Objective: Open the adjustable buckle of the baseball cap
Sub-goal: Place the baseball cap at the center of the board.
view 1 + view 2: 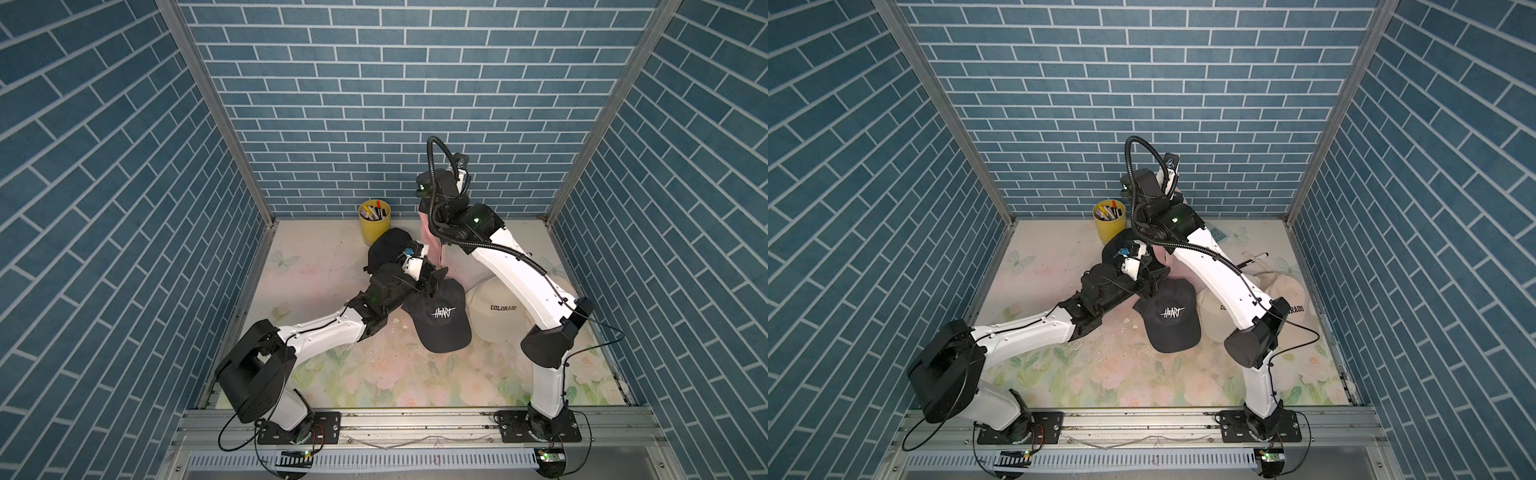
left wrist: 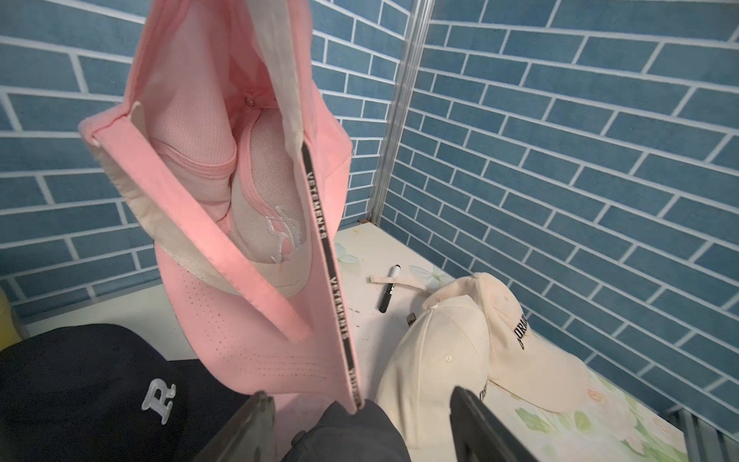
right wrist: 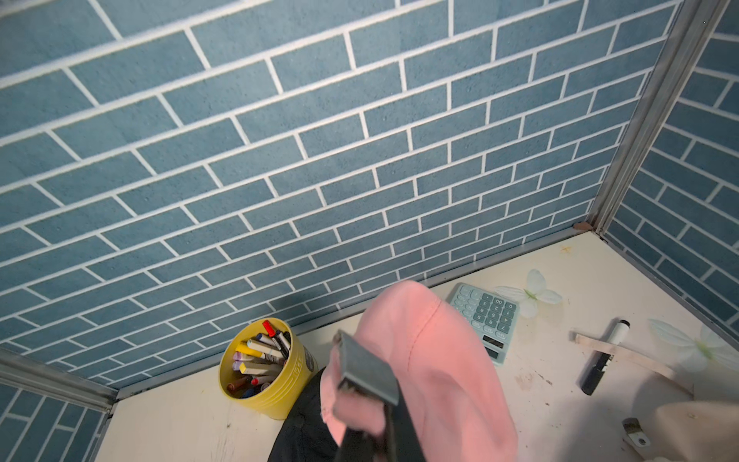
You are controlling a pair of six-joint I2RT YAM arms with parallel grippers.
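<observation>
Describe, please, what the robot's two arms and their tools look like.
Both the left arm and right arm have white shells, black joints and thin black cables; the right carries a ribbed black hose. The left tool and right tool have flat dark fingers.

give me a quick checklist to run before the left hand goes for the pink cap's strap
1. Right hand shut on pink cap, cap lifted: ok.
2. Left hand open, gripping nothing: ok.
3. Strap in left wrist view, one end hanging loose: ok.
4. Buckle state: cannot tell, no view shows it.
5. Room around left hand: not ok, black cap lies close by.
</observation>
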